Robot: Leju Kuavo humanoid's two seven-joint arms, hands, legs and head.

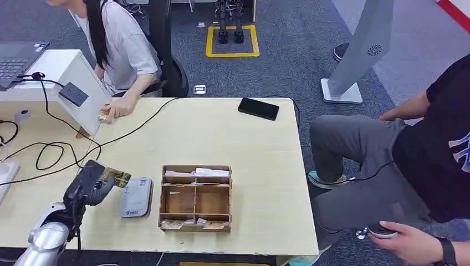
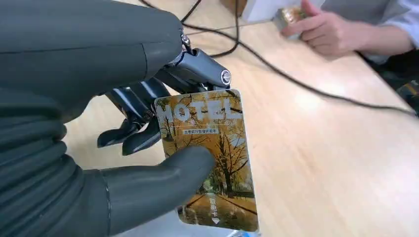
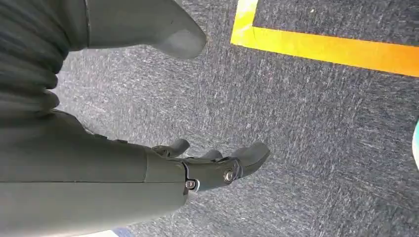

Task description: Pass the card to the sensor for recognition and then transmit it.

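Observation:
My left hand [image 1: 87,183] hovers over the table's front left and pinches a hotel card [image 1: 117,177] with a yellow autumn-tree print. In the left wrist view the thumb presses the card [image 2: 212,153] against the dark fingers [image 2: 143,118]. The sensor, a flat grey device, sits on the table right beside the card. My right hand [image 3: 207,168] hangs over grey carpet with fingers apart and nothing in it.
A wooden compartment box [image 1: 195,197] with cards stands at the front middle, the flat grey sensor [image 1: 136,197] beside it. Black cables [image 1: 61,149] cross the left table. A person's hand [image 1: 119,106] rests by the white box. A black phone [image 1: 258,108] lies at the back. Another person sits right.

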